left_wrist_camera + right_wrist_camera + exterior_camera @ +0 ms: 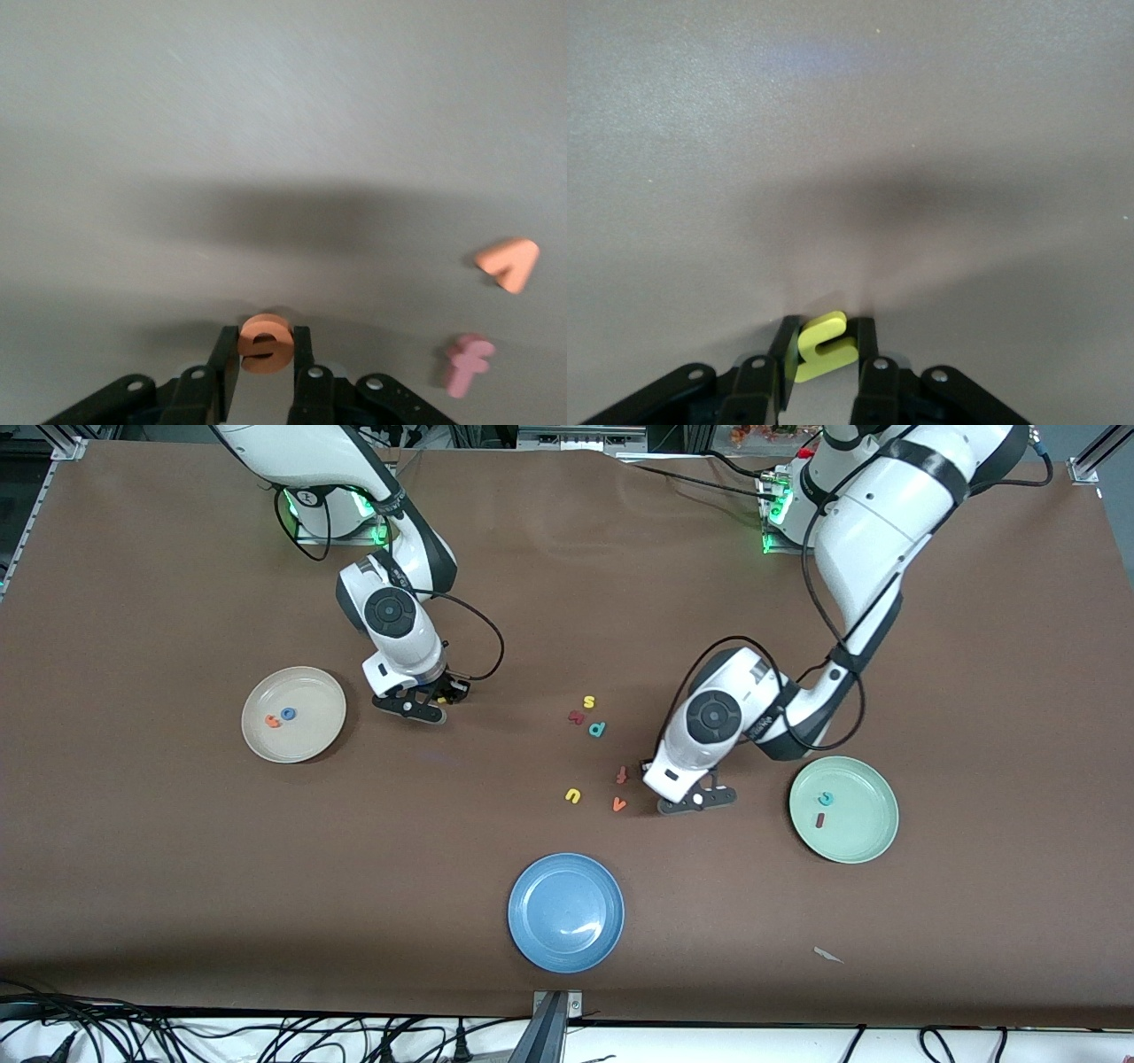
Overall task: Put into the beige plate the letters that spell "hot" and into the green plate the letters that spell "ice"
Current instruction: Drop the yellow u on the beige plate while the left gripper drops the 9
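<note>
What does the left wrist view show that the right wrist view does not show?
Only the left wrist view: the left gripper with its jaws shut on the small round orange foam letter e, plus an orange foam letter v and a pink-looking f-shaped foam letter lying on the table nearby. Only the right wrist view: the right gripper with its jaws shut on the small yellow foam letter h. Both share the bare brown table cover under black jaws.

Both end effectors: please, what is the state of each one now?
Left end effector: closed on the orange e.
Right end effector: closed on the yellow h.
</note>
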Tool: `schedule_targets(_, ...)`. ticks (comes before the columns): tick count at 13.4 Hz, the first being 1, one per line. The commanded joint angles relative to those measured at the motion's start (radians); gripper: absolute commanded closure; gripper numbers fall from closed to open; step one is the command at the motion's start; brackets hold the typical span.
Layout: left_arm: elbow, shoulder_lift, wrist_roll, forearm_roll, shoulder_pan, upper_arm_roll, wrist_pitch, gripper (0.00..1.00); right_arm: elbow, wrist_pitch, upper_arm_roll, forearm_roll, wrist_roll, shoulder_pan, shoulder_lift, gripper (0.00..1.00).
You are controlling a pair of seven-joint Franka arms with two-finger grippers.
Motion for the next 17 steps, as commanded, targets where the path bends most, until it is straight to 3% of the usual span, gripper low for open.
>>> schedule_targets(1, 0.036, -0.039, 0.160, 0.028, 0.069, -0.001, -0.101, 0.80, 0.010, -0.008, -0.019, -0.014, -0.020, -0.005, -0.004, 0.76)
schedule_targets(6, 0.026, -0.061, 0.554, 0.031, 0.239, 0.005, -0.162, 0.80, 0.197, -0.395, -0.136, -0.005, -0.223, -0.006, -0.059, 0.76)
schedule_targets(10, 0.023, -0.053, 0.805, 0.031, 0.346, 0.013, -0.162, 0.74, 0.199, -0.462, -0.294, 0.003, -0.512, -0.006, -0.082, 0.76)
schedule_targets(11, 0.023, -0.053, 0.841, 0.031, 0.356, 0.014, -0.162, 0.52, 0.190, -0.464, -0.337, 0.006, -0.597, -0.009, -0.073, 0.76)
schedule_targets(12, 0.025, -0.053, 0.858, 0.031, 0.362, 0.013, -0.162, 0.01, 0.179, -0.464, -0.364, 0.018, -0.662, -0.018, -0.060, 0.76)
schedule_targets(14, 0.042, -0.066, 0.852, 0.031, 0.367, 0.013, -0.162, 0.00, 0.152, -0.451, -0.368, 0.090, -0.750, -0.060, -0.032, 0.75)
schedule_targets(17, 0.051, -0.092, 0.854, 0.014, 0.412, 0.004, -0.167, 0.00, 0.149, -0.419, -0.368, 0.098, -0.836, -0.104, 0.011, 0.73)
